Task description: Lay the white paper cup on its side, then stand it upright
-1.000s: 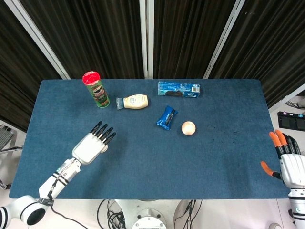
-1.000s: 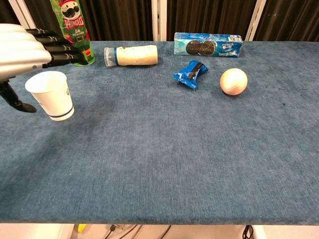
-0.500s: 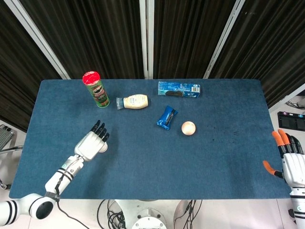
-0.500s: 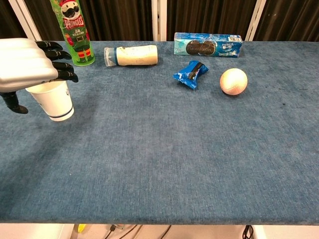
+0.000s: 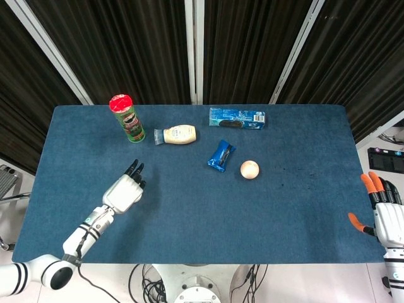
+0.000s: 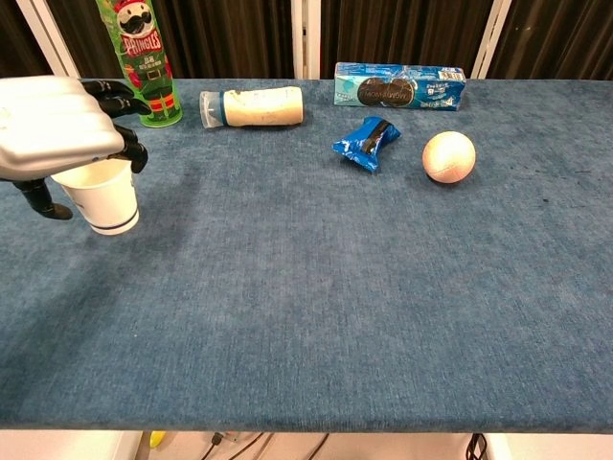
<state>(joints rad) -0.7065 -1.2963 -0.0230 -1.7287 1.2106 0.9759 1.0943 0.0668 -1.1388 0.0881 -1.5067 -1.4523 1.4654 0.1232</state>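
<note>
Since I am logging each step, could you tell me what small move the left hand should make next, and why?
Probably curl the fingers around the white paper cup to grip it. The cup stands upright on the table, and the left hand sits over its rim without clearly holding it, so a grip is needed before tipping it.
</note>
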